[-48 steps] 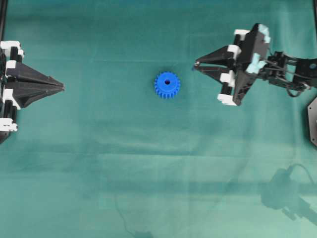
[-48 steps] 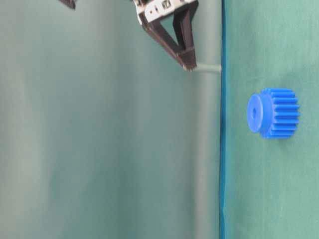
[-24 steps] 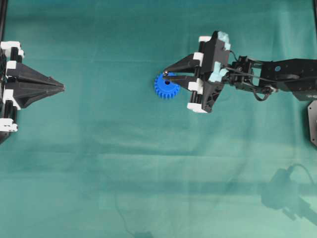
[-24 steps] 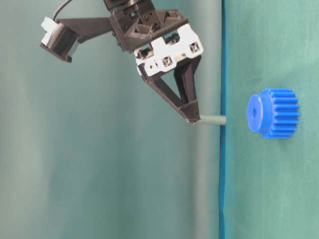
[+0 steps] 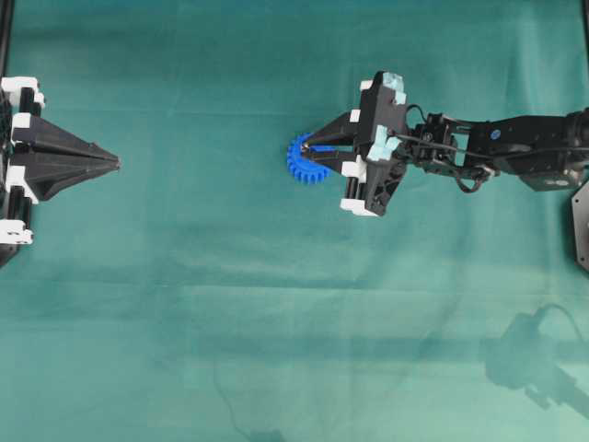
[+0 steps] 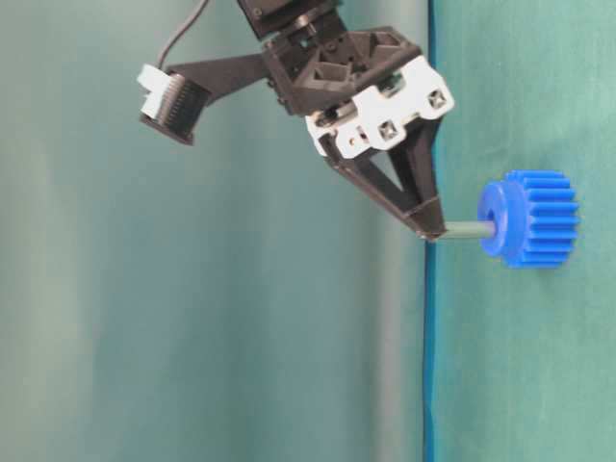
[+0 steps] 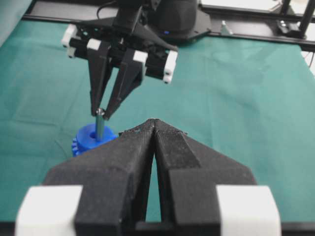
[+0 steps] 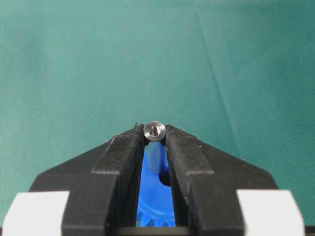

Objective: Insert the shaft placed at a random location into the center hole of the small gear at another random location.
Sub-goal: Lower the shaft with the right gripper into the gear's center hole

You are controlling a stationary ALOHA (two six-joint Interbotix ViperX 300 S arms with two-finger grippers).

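Your right tool (image 6: 433, 231) is pinching the thin grey metal shaft (image 6: 467, 230), its tip meeting the bright blue plastic toothed gear (image 6: 531, 218) hub.

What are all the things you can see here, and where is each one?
Small gear: one, bright blue, on the cloth near the middle, partly under the right gripper's tips.
Shaft: one, grey metal, pinched at its top end, its lower end just beside the centre hole of the gear's hub.
Cloth: one, green, covering the whole table.
Left gripper: one, black with white blocks, at the left edge of the overhead view, shut, holding nothing, away from the gear.
Right gripper: one, black with white blocks, above the gear, shut on the shaft.
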